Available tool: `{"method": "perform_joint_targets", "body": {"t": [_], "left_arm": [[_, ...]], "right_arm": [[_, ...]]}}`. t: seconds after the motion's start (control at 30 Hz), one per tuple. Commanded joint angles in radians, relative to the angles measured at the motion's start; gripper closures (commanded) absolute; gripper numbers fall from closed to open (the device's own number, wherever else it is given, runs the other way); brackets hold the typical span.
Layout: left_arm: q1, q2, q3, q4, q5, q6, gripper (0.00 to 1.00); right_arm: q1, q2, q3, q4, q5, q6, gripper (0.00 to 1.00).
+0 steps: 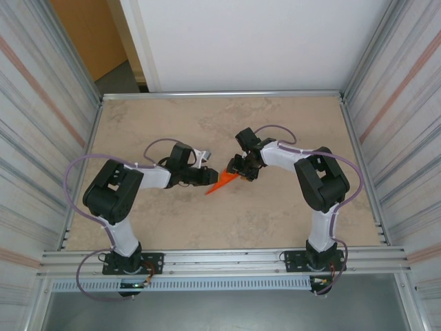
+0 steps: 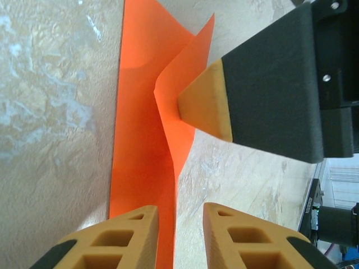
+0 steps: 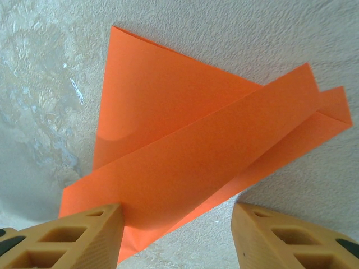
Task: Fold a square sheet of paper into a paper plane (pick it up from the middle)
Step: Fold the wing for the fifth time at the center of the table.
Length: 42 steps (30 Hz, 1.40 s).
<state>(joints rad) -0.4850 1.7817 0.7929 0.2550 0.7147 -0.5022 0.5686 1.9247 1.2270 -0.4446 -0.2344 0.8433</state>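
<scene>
From the near edge of the table [image 1: 275,221] both arms reach inward and meet over its middle, where the paper plane [image 1: 220,184] lies between them as a narrow orange wedge, its point aimed toward the near left.

The left gripper [image 1: 209,176] comes in from the left, its tip over the wedge's left side. In the left wrist view its two tan fingers [image 2: 132,238] stand a little apart, not clamped. A raised flap of the plane [image 2: 140,140] runs up between them, close along the inner face of the left-hand one, and bare table shows between the paper and the other finger. The rest of the plane lies flat on the table beyond the fingers and to their left. Further out, one tan fingertip [image 2: 205,109] of the right gripper touches the standing flap from the right.

The right gripper [image 1: 241,169] sits at the wedge's broad far-right end. In its own view the jaws are spread wide, grasping nothing. The left-hand finger [image 3: 84,238] touches the lower edge of the folded paper, while the other stands clear over bare table. The plane [image 3: 185,162] spreads away from the fingers in overlapping creased layers, a long band folded across a broader triangle.
</scene>
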Motion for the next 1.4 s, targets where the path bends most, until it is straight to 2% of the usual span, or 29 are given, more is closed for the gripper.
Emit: {"method": "perform_joint_targets", "body": {"t": [0.0, 0.4, 0.63, 1.37], "left_arm": [[0.002, -0.020, -0.021, -0.008, 0.018, -0.013, 0.73], [-0.004, -0.014, -0.029, -0.055, -0.004, 0.005, 0.74], [-0.015, 0.004, -0.026, -0.091, -0.046, 0.013, 0.79], [-0.027, 0.033, -0.011, -0.167, -0.116, 0.008, 0.85]], "right_arm": [[0.008, 0.077, -0.021, -0.028, 0.044, -0.020, 0.47], [0.008, 0.079, -0.024, -0.026, 0.043, -0.016, 0.47], [0.008, 0.079, -0.029, -0.025, 0.043, -0.011, 0.47], [0.006, 0.121, -0.012, -0.064, 0.044, -0.007, 0.49]]}}
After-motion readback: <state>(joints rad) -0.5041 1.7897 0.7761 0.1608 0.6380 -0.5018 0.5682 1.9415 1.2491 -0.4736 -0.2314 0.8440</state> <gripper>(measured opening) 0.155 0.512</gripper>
